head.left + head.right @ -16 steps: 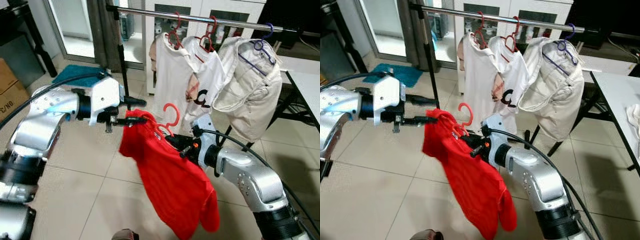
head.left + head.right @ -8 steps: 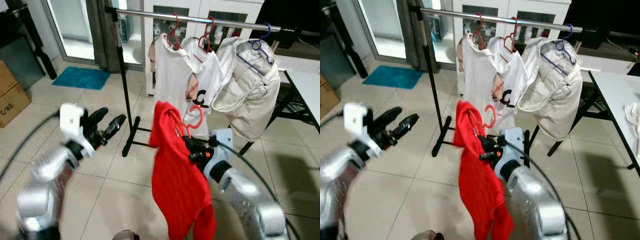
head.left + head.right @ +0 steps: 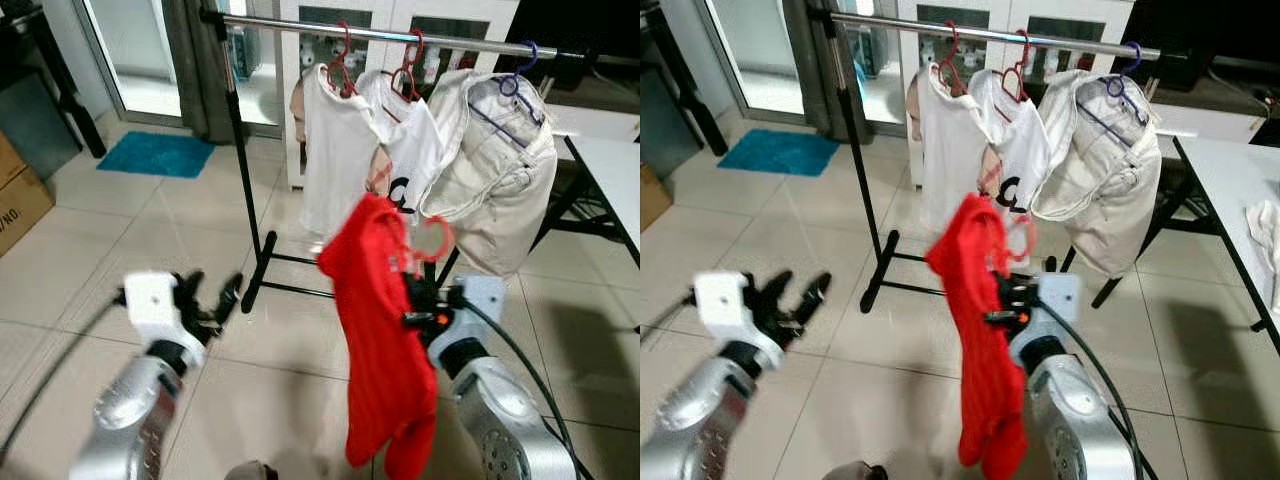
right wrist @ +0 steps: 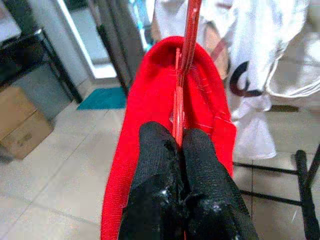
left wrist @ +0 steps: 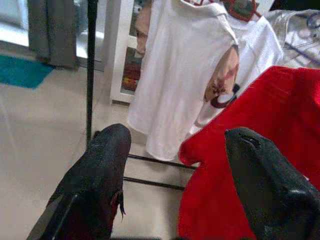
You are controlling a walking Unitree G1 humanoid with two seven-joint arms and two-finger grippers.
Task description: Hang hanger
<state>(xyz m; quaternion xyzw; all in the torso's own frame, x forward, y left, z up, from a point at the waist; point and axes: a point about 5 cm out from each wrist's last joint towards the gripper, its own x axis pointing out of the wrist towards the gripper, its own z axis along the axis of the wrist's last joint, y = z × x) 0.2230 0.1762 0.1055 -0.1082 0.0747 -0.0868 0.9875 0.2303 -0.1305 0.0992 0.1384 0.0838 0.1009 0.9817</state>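
Right wrist view: right gripper (image 4: 181, 150) pinches the red hanger (image 4: 189, 55), fingers clamped, red shirt (image 3: 380, 330) draped at frame centre, below the rail (image 3: 400, 34). Left gripper (image 3: 205, 300) sits lower left, fingers spread, holding nothing. White shirts (image 3: 335, 150) hang on the rail.

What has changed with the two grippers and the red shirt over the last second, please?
The left gripper has let go of the red shirt, opened, and dropped low to the robot's left. The shirt, earlier stretched between both arms, now hangs straight down from its red hanger, which the right gripper has carried to the robot's right. The right gripper stays clamped on the hanger; the three hung garments are unchanged.
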